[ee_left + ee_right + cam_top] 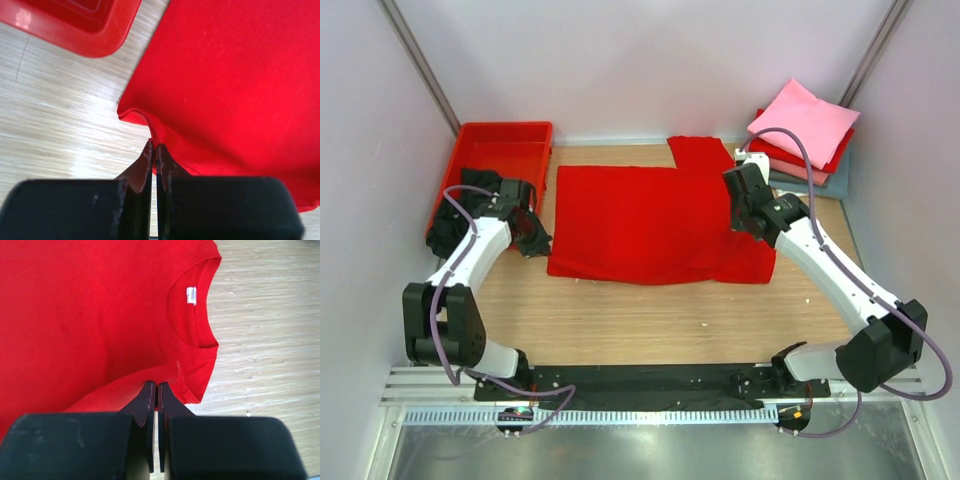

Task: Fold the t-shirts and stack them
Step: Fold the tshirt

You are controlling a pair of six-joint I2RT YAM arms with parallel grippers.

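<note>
Left gripper, right gripper each pinch one end of red t-shirt; long axis runs left-right mid-frame, between them.

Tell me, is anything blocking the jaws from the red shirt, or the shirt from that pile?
Nothing visible. The left gripper and right gripper have their jaws shut on the red t-shirt at its edges. Between it and the folded stack at back right, only the right arm stands.

Spread t-shirt at table centre, tray behind-left, folded stack behind-right.
</note>
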